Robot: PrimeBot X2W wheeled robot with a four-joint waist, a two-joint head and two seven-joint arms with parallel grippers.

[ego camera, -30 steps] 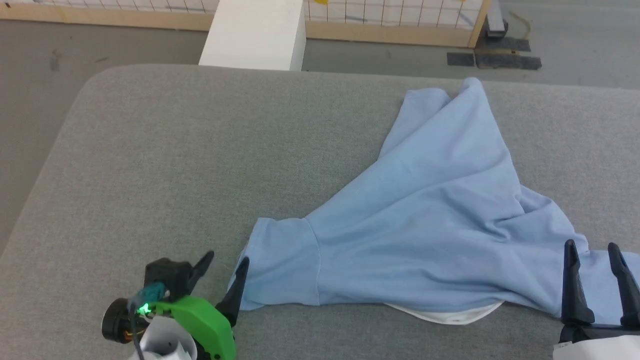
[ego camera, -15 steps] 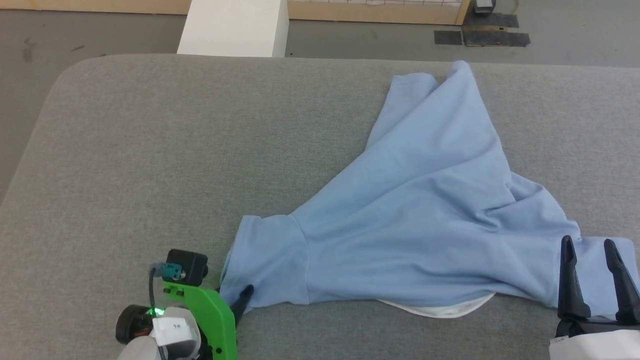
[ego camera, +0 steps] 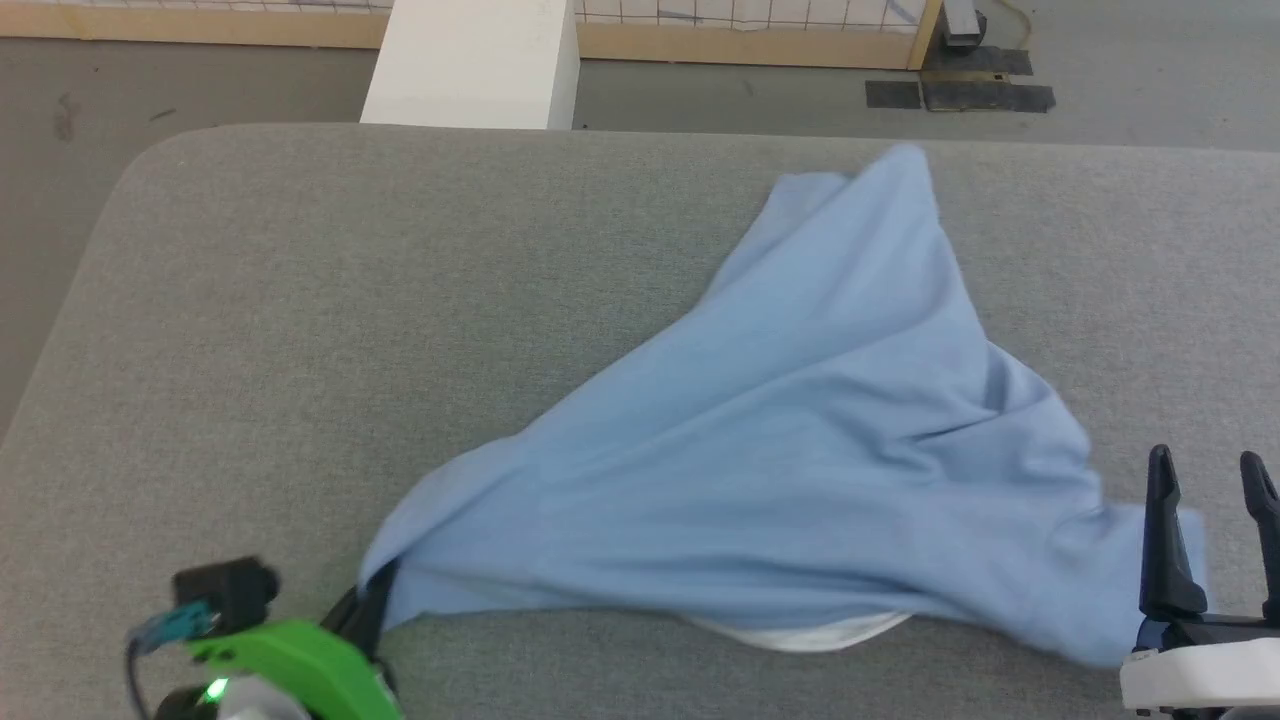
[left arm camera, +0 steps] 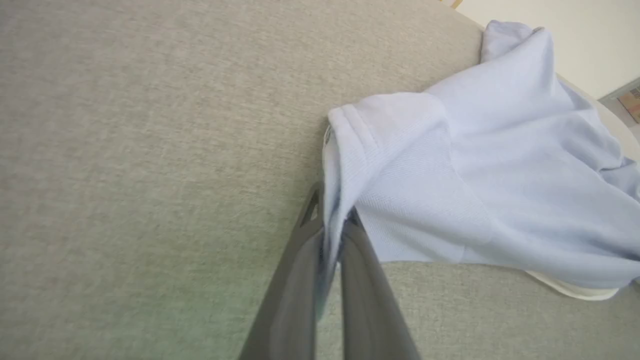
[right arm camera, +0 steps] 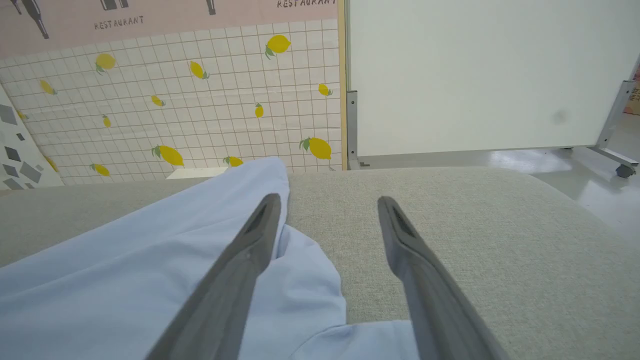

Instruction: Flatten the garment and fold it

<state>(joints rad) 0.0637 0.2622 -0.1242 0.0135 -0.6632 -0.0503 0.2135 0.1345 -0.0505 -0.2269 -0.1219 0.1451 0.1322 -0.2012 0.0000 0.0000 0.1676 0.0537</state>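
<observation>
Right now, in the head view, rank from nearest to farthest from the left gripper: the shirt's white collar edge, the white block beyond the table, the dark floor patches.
From the left gripper, shut on the light blue shirt:
1. White collar edge, near side, rightward.
2. White rectangular block, straight ahead, far side.
3. Dark floor patches, far right corner.

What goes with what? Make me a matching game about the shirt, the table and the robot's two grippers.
Things:
1. left gripper
2. right gripper
3. shirt
4. table

Colour or state:
a. grey
b. light blue
c. open, fingers wide apart
d. shut, pinching the sleeve edge

Pairs: 1-d, 2-c, 3-b, 4-a
</observation>
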